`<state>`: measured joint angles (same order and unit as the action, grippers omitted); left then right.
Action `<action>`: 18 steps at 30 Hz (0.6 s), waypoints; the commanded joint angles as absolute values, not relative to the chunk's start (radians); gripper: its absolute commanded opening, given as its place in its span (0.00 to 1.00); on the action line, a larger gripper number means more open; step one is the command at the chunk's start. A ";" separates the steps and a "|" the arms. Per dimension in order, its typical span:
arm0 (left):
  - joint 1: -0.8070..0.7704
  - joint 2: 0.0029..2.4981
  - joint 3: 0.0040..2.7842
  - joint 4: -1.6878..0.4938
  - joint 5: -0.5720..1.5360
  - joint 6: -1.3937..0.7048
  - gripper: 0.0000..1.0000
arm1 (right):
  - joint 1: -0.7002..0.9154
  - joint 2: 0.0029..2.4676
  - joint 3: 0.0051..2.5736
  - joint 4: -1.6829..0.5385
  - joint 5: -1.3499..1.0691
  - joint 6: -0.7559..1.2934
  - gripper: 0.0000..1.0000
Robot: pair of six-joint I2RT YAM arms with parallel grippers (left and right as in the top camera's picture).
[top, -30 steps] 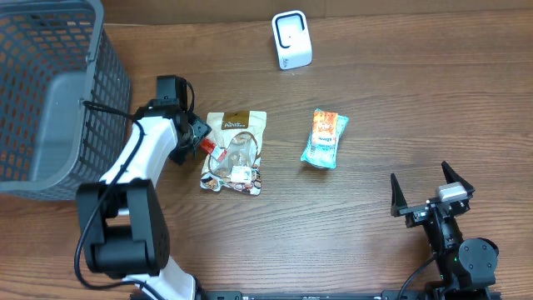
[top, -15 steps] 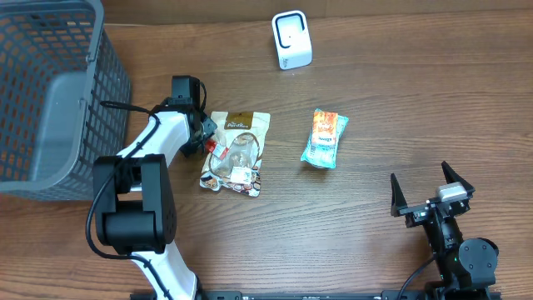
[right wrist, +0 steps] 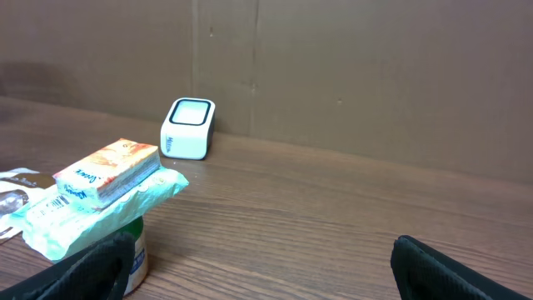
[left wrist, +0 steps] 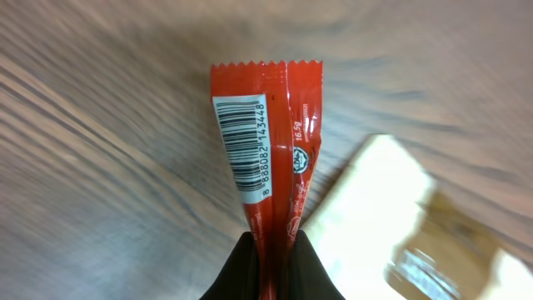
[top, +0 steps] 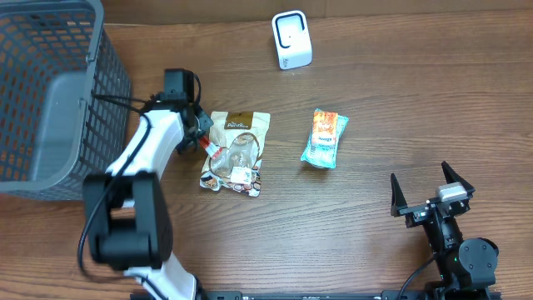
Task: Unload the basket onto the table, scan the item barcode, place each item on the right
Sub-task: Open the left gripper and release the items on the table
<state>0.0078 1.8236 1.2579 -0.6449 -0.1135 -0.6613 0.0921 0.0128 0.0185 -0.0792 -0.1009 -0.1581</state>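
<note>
A small red packet [left wrist: 266, 142] with a white barcode label [left wrist: 243, 150] sticks up between the black jaws of my left gripper [left wrist: 273, 260], which is shut on its lower end. From overhead, the left gripper [top: 205, 140] and the red packet [top: 215, 151] are at the left edge of a brown snack pouch [top: 237, 154]. The white scanner [top: 291, 39] stands at the back of the table, also seen as the scanner [right wrist: 189, 127] in the right wrist view. My right gripper [top: 433, 193] is open and holds nothing, near the front right.
A grey mesh basket [top: 50, 92] fills the left side. A teal and orange snack pack [top: 325, 138] lies mid-table, and the same pack [right wrist: 108, 179] shows close to the right gripper's left finger. Bare wood lies between pack and scanner.
The left gripper has shut on the red packet at the pouch's edge. The left arm has shifted slightly. The right arm has not moved.
</note>
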 commanded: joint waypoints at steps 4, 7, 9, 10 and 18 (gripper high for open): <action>-0.027 1.678 1.294 -0.769 -0.026 -0.439 0.04 | 0.090 0.004 0.008 -0.074 -0.103 -0.162 1.00; -0.062 1.689 1.288 -0.823 0.022 -0.356 0.04 | 0.090 0.004 0.008 -0.074 -0.103 -0.162 1.00; -0.094 1.703 1.281 -0.843 0.030 -0.287 0.04 | 0.090 0.004 0.008 -0.074 -0.103 -0.162 1.00; -0.112 1.713 1.276 -0.846 0.029 -0.250 0.04 | 0.090 0.004 0.008 -0.075 -0.103 -0.162 1.00; -0.229 1.800 1.269 -0.865 -0.027 -0.127 0.09 | 0.090 0.004 0.008 -0.074 -0.103 -0.162 1.00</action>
<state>-0.2008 1.7622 1.2812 -0.8612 0.0044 -0.2058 0.0921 0.0128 0.0185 -0.0792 -0.1009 -0.1581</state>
